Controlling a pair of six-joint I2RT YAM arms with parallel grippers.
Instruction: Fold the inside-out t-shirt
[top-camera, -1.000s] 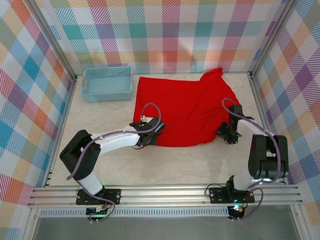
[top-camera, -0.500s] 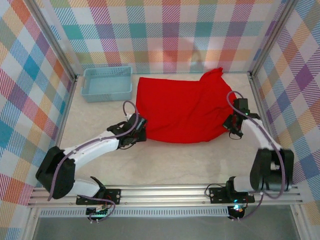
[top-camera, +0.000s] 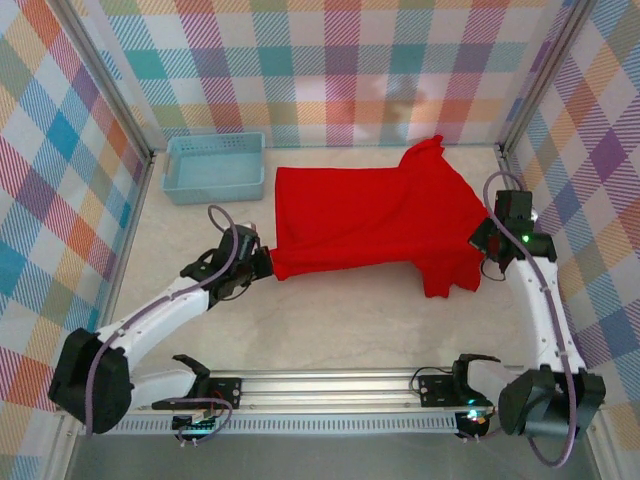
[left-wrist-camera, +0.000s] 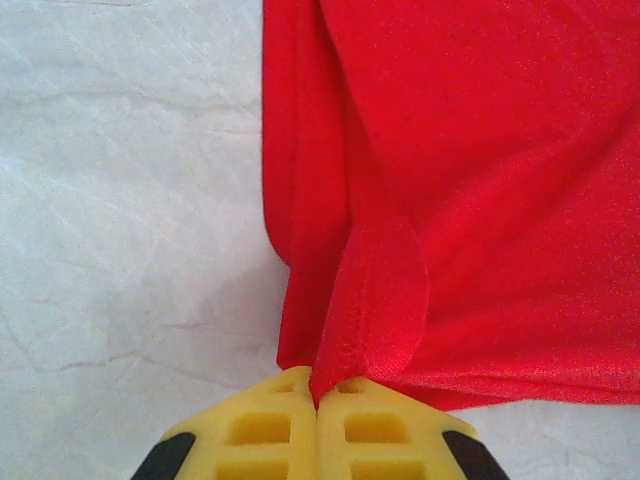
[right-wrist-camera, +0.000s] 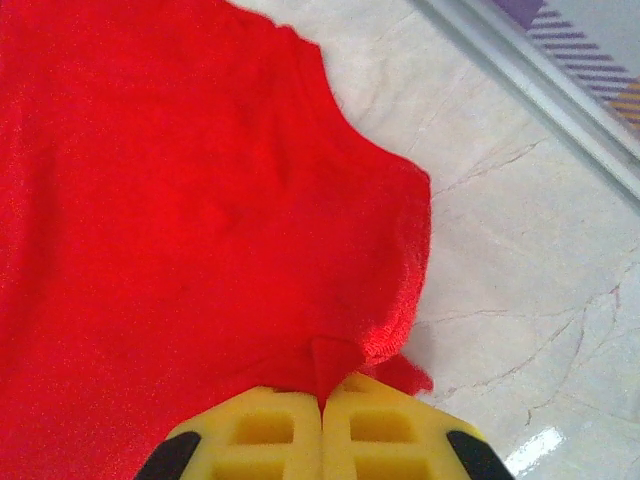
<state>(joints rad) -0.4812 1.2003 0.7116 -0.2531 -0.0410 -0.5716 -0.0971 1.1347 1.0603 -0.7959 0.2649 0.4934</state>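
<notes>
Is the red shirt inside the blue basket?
No, the red shirt lies spread out on the table, beside the blue basket.

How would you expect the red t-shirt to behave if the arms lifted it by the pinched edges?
Probably floppy: the t-shirt puckers into a soft fold where the left tool pinches its hem, so it should sag between grips. Likely light, since thin cloth bunches at the right tool. Lying flat, it shouldn't roll.
</notes>
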